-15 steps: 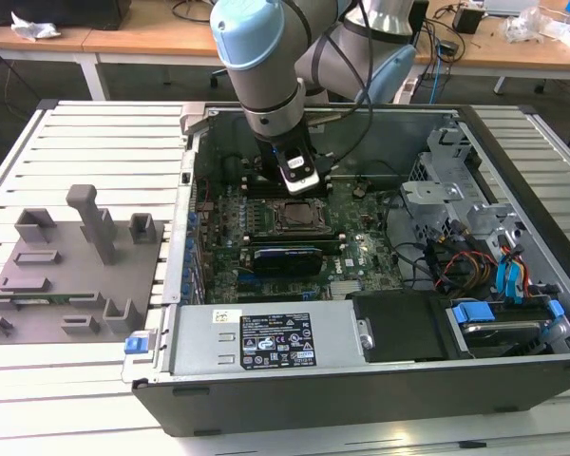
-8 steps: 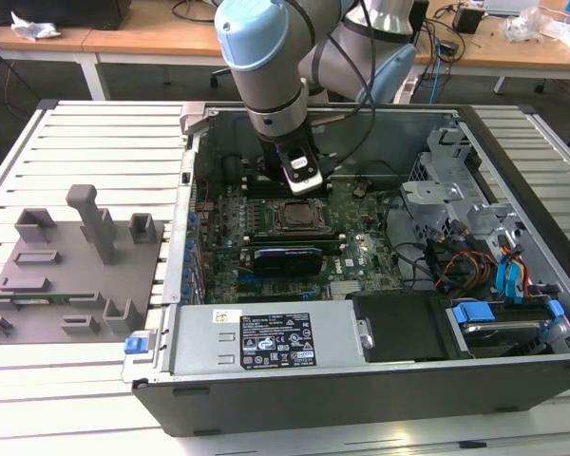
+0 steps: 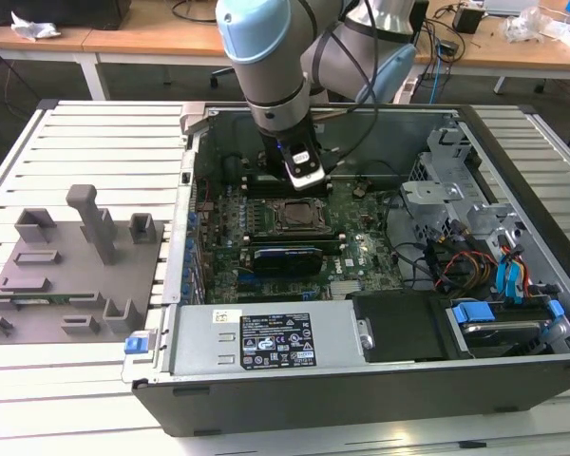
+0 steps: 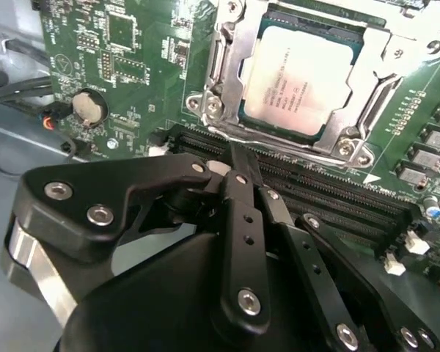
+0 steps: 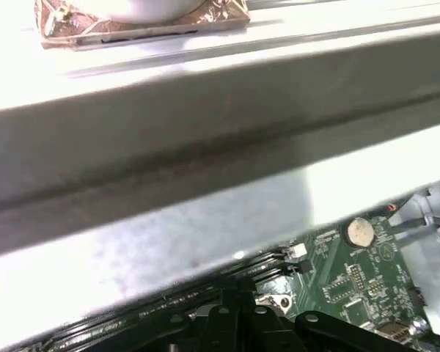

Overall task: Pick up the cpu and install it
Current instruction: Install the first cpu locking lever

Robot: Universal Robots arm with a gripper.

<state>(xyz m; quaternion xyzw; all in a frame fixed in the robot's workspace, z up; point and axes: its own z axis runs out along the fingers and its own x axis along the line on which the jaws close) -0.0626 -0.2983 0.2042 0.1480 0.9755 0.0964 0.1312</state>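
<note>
White slatted metal forms the desk (image 3: 95, 399) in the exterior view, and an open computer case (image 3: 361, 380) lies on it with its green motherboard (image 3: 266, 237) exposed. On the slats toward the exterior view's left of the case sits a grey tray (image 3: 71, 275) of plastic blocks. The blue-and-grey robot arm (image 3: 275, 66) reaches down into the case, its wrist just above the far edge of the CPU socket (image 3: 299, 217). Drive bays and bundled cables (image 3: 475, 266) fill the case toward the exterior view's right of the motherboard. Beyond the case, wooden tables (image 3: 123, 40) stand on a dark floor.

In the second wrist view, the cpu (image 4: 306, 73) lies flat in the socket, silver top up, ringed by the metal socket frame (image 4: 213, 73). The black claw (image 4: 243, 172) hangs over the memory slots (image 4: 337, 194) just beside the socket, its fingers (image 4: 238, 158) drawn together with nothing between them, clear of the chip. A coin cell battery (image 4: 89, 107) sits on the board further along from the socket.

In the first wrist view, a pale grey case wall (image 5: 205, 147) looms close, with a corner of motherboard and the coin cell battery (image 5: 360, 232) under it and black claw links (image 5: 264, 330) at the edge.
</note>
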